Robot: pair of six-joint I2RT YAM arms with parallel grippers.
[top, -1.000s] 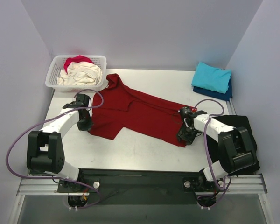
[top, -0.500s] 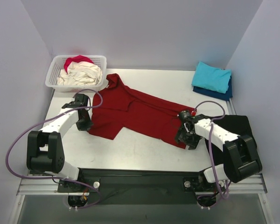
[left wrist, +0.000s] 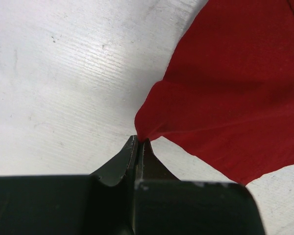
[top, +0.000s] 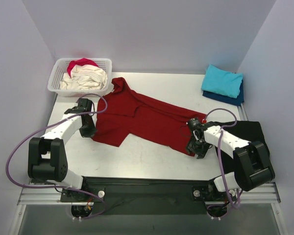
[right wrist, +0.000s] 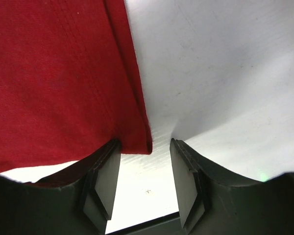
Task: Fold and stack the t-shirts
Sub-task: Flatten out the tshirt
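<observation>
Only the wrist views tell: my left claw (left wrist: 139, 143) clenches the dark red t-shirt (left wrist: 235, 88); my right claw (right wrist: 144, 144) gapes, hem at 11 o'clock.

Top view: only a sliver of the navy tee (top: 232, 100) shows under the turquoise tee (top: 221, 81), and the cream tee (top: 88, 77) buries most of the pink-red tee (top: 81, 62). Both my wrist cameras crop the dark red tee (left wrist: 235, 88) at their frame edges, so I can't see its outline there.

Overhead; wrist cams close on tee (top: 142, 117)
</observation>
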